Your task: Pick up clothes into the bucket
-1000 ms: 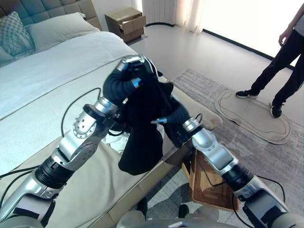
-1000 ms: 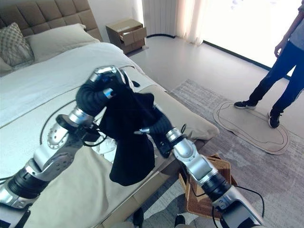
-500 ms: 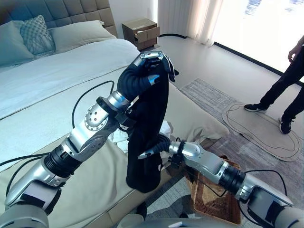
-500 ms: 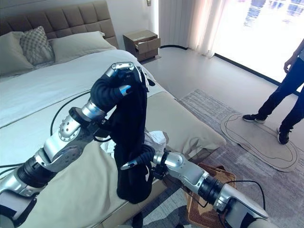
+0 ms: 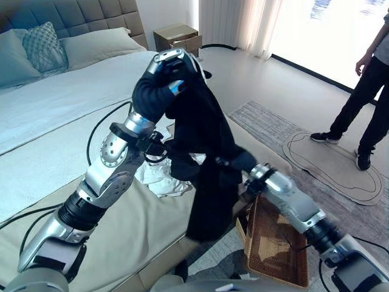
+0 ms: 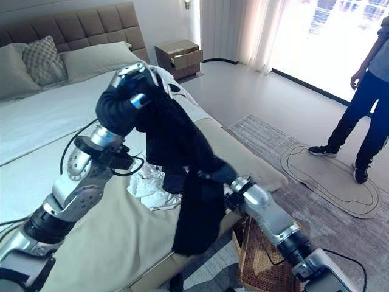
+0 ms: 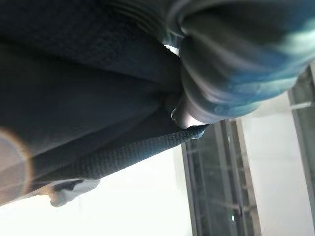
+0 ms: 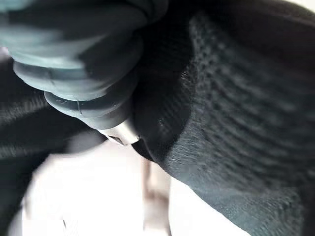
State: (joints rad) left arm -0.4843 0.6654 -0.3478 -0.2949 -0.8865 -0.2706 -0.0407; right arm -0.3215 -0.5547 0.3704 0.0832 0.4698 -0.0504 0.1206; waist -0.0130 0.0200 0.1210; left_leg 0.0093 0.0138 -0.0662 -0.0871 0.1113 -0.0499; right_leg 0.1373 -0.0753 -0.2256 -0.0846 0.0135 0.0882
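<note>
- A black garment (image 5: 203,140) is hanging in the air above the edge of the bed (image 5: 55,115), draped from the raised left hand (image 5: 163,76) and trailing down towards 5 o'clock, its lower end dangling past the mattress edge.
- The left hand is sitting at about 11 o'clock from the scene's middle, its fingers curled over the top of the garment and pinching the cloth.
- The right hand (image 6: 222,173) is pressing into the garment's middle from the 4 o'clock side; its fingers are buried in the dark cloth, gripping it.
- A wicker basket (image 5: 273,252) is standing on the floor at 5 o'clock, just beside the bed's corner and below the right forearm; the garment's hem is hanging near its rim but outside it.
- A crumpled white cloth (image 5: 159,176) is lying on the beige bedspread (image 5: 121,237) just behind the hanging garment, at 8 o'clock from it.
- Pillows (image 5: 73,45) are leaning against the tufted headboard (image 5: 61,15) at 11 o'clock.
- A nightstand (image 5: 179,36) is standing at 12 o'clock.
- A person (image 5: 371,91) in dark trousers is standing at 3 o'clock, on an oval mat (image 5: 331,161) on the grey rug (image 5: 267,121).
</note>
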